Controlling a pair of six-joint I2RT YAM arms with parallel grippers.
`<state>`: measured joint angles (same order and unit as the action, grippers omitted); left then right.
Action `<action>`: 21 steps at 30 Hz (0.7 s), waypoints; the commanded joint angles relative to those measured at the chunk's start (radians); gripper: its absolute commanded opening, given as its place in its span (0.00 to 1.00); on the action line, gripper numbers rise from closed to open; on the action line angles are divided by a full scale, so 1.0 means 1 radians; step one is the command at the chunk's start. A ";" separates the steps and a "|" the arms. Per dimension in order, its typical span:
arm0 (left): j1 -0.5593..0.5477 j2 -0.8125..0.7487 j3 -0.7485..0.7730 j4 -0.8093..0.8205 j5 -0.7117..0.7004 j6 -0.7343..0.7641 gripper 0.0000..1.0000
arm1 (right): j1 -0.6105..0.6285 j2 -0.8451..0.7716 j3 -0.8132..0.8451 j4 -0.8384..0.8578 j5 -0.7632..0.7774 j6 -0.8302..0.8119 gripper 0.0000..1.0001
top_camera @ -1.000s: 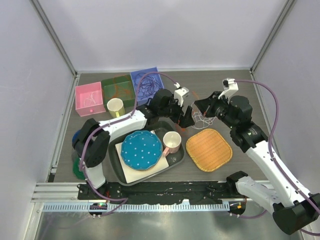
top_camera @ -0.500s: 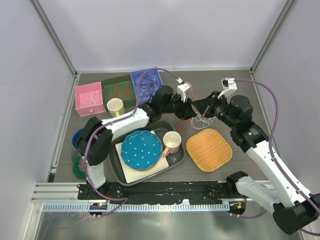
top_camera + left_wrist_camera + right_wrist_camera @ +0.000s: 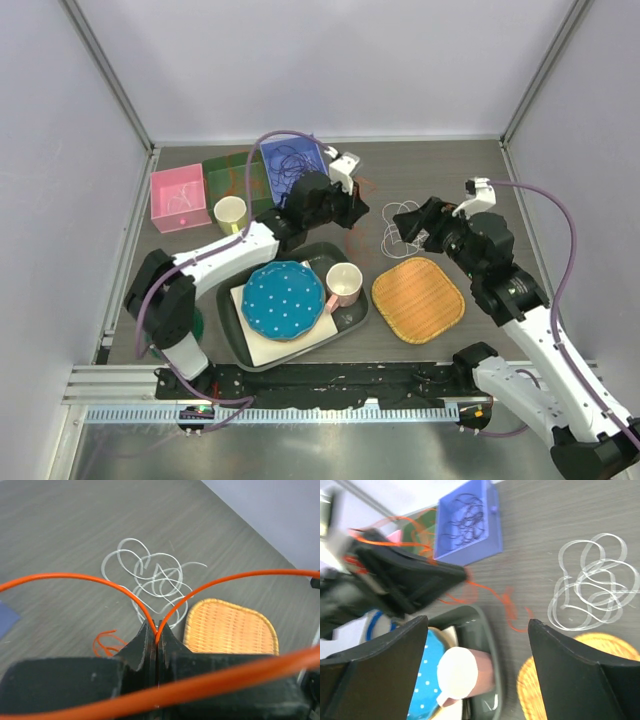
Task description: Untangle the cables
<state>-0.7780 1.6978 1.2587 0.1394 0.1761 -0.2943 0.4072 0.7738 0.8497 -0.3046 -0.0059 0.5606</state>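
Observation:
My left gripper (image 3: 156, 628) is shut on an orange cable (image 3: 85, 577), which arcs away to both sides of the fingertips. In the top view this gripper (image 3: 351, 214) hovers just behind the tray. A white cable (image 3: 400, 226) lies in loose loops on the table beyond the woven mat; it also shows in the left wrist view (image 3: 155, 577) and the right wrist view (image 3: 595, 582). My right gripper (image 3: 477, 622) is open and holds nothing, and in the top view (image 3: 421, 225) it stands right beside the white loops. Dark purple cables (image 3: 467, 507) fill the blue box (image 3: 296, 160).
A dark tray (image 3: 355, 318) holds a dotted blue plate (image 3: 283, 300) and a pink cup (image 3: 345, 283). An orange woven mat (image 3: 418, 298) lies right of it. Pink (image 3: 178, 198) and green (image 3: 236, 180) boxes and a yellow cup (image 3: 231, 213) stand at the back left.
The left gripper shut on the orange cable and pulled it back-left. The right gripper opened, let go and drew away to the right, leaving the white cable on the table.

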 commanded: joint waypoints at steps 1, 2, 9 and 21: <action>0.026 -0.108 0.065 -0.061 -0.167 0.037 0.00 | 0.004 -0.099 -0.035 -0.065 0.240 0.031 0.92; 0.040 -0.113 0.077 -0.073 -0.196 0.040 0.00 | 0.004 -0.117 -0.055 -0.073 0.271 0.036 0.94; 0.138 -0.135 0.286 -0.218 -0.303 0.047 0.00 | 0.002 -0.243 -0.216 -0.126 0.463 0.065 0.95; 0.384 -0.075 0.569 -0.253 -0.477 0.104 0.00 | 0.004 -0.228 -0.304 -0.105 0.413 0.036 0.95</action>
<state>-0.4618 1.6016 1.7115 -0.0860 -0.2531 -0.2218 0.4076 0.5381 0.5362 -0.4576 0.4023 0.6041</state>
